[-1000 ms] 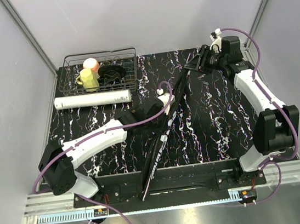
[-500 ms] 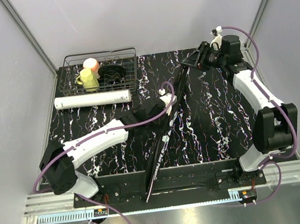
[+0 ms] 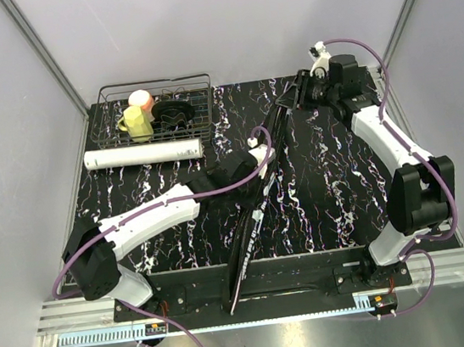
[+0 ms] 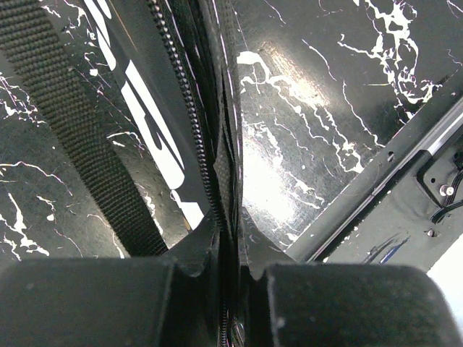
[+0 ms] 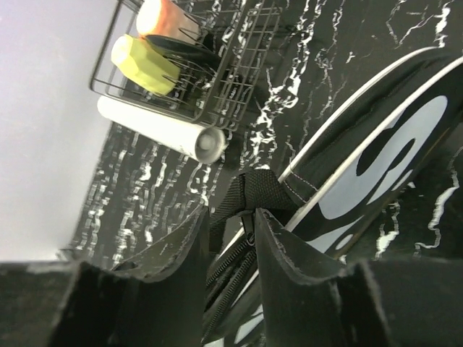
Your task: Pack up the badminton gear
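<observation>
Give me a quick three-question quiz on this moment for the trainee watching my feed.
1. The right gripper grips the SPORT bag at: A) its far end, B) its middle, C) its near end.
2. True or false: the white tube lies on the table, outside the wire basket.
3. Fill in: the basket holds a yellow cup and a ___ cup.
Key: 1 A. 2 true. 3 pink.

Bag (image 3: 245, 238) contents hidden; dark object (image 3: 174, 112) in basket (image 3: 110, 94) unidentifiable.
</observation>
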Controlling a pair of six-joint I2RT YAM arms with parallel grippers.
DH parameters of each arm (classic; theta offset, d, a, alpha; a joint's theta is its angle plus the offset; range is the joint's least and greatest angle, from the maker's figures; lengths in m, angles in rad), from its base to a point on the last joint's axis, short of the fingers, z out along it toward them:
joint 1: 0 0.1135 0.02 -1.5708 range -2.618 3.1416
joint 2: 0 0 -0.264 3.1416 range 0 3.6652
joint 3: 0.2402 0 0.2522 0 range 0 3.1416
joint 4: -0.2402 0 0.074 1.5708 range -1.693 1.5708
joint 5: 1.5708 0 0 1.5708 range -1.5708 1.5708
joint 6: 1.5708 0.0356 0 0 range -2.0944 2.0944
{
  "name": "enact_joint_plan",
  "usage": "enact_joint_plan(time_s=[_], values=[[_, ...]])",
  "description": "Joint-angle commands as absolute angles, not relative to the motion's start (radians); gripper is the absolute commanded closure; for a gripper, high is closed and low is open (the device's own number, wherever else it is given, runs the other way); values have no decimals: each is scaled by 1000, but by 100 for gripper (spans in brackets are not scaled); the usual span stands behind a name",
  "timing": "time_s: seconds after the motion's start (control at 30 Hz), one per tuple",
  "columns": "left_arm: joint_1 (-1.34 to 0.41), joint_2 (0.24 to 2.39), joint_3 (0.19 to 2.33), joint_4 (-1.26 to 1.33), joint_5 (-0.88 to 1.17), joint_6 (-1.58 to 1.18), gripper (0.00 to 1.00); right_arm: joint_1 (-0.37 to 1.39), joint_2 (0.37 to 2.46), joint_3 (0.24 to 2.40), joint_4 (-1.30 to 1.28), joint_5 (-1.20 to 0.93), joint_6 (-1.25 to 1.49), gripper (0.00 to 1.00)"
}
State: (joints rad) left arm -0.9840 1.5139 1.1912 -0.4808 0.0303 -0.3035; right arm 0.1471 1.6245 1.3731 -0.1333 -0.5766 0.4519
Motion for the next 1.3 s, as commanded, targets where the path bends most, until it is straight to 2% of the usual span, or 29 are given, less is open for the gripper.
enact_joint_plan(time_s=[0.0,0.2,0.33,0.43,0.57,0.93,1.1,1.13,1.27], values=[[-996,1503,1246,-439,63,-281,100,167,1621,1413,-279,-512,162,64],[-996,1505,1253,-456,66,-265,100,170,1620,1439,-317,-511,5,69],[-996,1505,1256,-460,71,-264,100,193,1624,1456,-339,-488,-70,67],[-996,1502,1256,-460,72,-264,100,219,1629,1463,-363,-419,-106,62],[-997,1502,1259,-459,74,-264,100,293,1629,1468,-387,-226,-166,59],[-997,1497,1258,-459,78,-262,100,410,1693,1540,-482,79,-275,64],[-999,1489,1253,-459,74,-264,100,425,1720,1566,-512,118,-275,69],[-999,1489,1252,-459,72,-262,100,426,1720,1571,-514,124,-275,75],[-999,1483,1247,-460,64,-262,100,428,1717,1588,-512,130,-259,87]])
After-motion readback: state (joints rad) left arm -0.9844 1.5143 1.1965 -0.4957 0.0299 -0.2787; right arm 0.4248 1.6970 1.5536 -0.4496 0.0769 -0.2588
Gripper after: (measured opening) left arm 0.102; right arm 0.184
